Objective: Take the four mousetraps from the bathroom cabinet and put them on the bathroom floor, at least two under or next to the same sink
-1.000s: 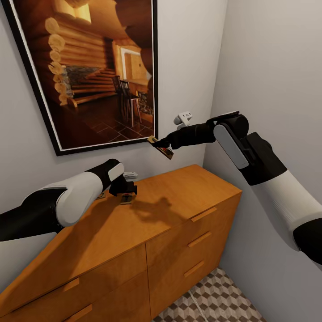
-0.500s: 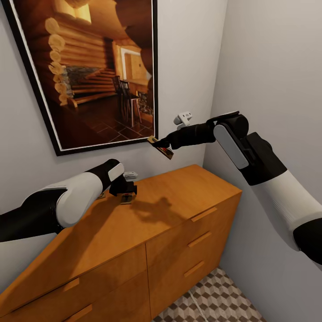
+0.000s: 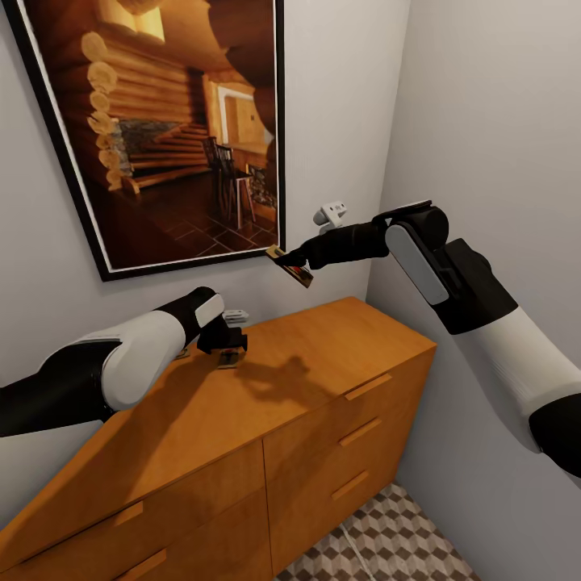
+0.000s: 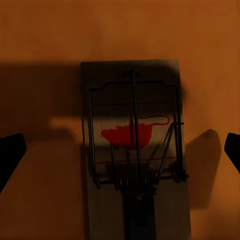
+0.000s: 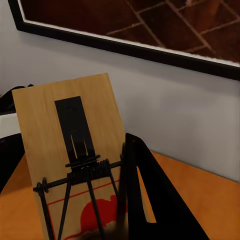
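The bathroom floor [image 3: 387, 541] is showing below the cabinet [image 3: 242, 420]. The left claw [image 3: 228, 343] is hovering wide open over a mousetrap [image 4: 134, 150] lying flat near the cabinet top's back edge. Farther back, the right claw [image 3: 297, 260] is gripping another mousetrap [image 3: 290, 267], tilted, above that back edge, before the framed picture [image 3: 161, 121]
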